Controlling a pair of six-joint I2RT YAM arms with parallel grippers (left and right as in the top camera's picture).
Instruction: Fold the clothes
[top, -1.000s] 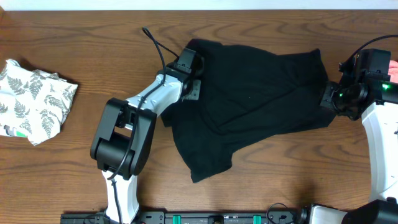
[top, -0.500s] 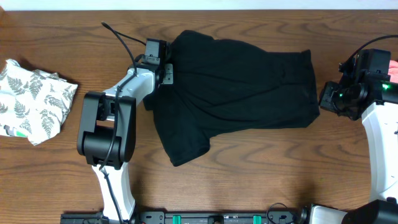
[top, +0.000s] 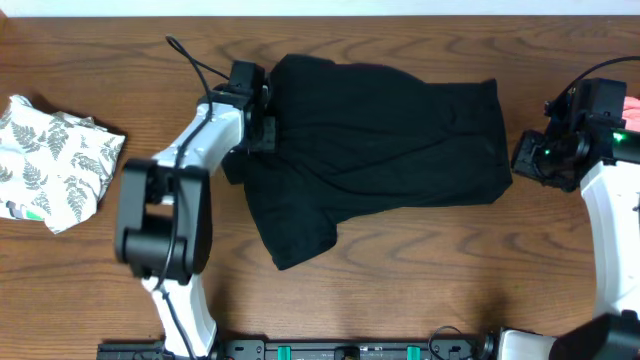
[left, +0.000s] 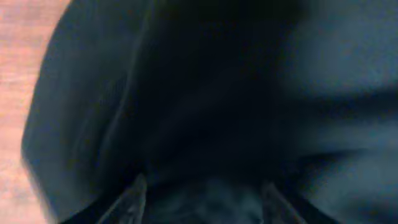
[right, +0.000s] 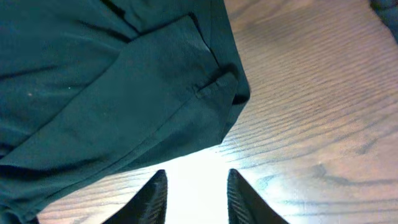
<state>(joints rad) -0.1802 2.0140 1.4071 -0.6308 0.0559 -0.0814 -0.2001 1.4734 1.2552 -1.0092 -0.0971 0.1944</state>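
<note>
**Desk:** How do the fingers stand?

**Me:** On the left gripper (left: 204, 200) they are apart. The black garment (left: 217, 93) fills the view under and between them, and I see nothing pinched. The right gripper (right: 194, 194) has its 2 fingers (right: 155, 194) apart too, with bare table (right: 298, 93) between them. The garment's hemmed corner lies just ahead of the tips, not touching.

**Desk:** And the cloth itself?

**Me:** From overhead it lies across the middle of the table, rumpled, with 1 flap trailing toward the arm bases at lower left. My left arm sits on its upper-left edge and my right arm just off its right edge. A fern-print piece (top: 55, 160) is bunched well apart at far left.

**Desk:** So what is the step?

**Me:** I judge it to be flattening, with the 1st fold not yet made. To do it well, I want each gripper to take 1 corner, low against the wood. On the right I would come down over the corner rather than push into it, since limp cloth bunches. On the left the risk is catching several layers, so I would shift out to the edge before closing. Then I would draw the 2 ends apart evenly.
</note>
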